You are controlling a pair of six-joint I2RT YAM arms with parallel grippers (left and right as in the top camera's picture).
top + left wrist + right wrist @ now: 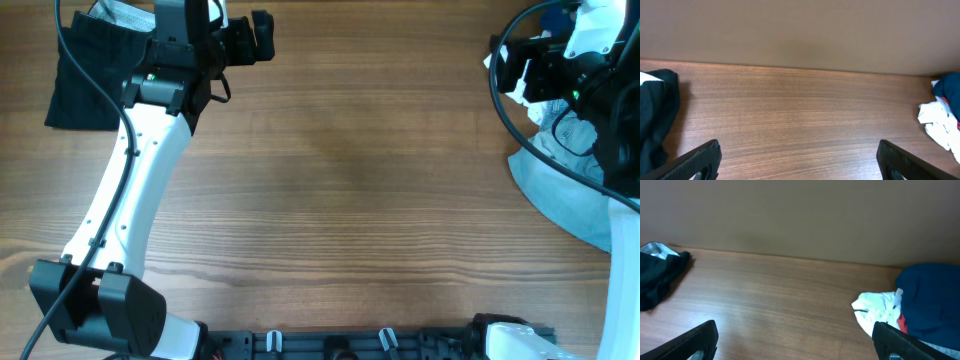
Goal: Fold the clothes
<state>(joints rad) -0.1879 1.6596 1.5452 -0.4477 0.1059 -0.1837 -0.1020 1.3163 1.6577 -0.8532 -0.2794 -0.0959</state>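
Your black garment (pixel 85 80) sits up at 10 o'clock on the table (pixel 350 180) in the overhead view, folded into a neat dark block, with a bit of pale grey lining (pixel 120 15) showing along its top edge. It looks fairly flat and squared off, and nothing is gripping it.

Your left gripper (pixel 250 40) hangs just to the 3 o'clock side of the garment, above bare wood. On the left wrist cam the left gripper (pixel 797 150) has both fingers spread wide with only tabletop between them. The garment (pixel 655 115) is off at 9 o'clock in that view.

Your right gripper (pixel 505 68) is way over at 2 o'clock, well apart from the garment. On the right wrist cam the right gripper (pixel 795 330) is spread wide too, with nothing in it. The garment (pixel 660 275) shows far off at 9 o'clock.

There's a pile by the right arm: a white cloth (pixel 877 307) touching a navy cloth (pixel 930 300). In the overhead view, a light blue cloth (pixel 560 190) is at 3 o'clock, partly under the arm.
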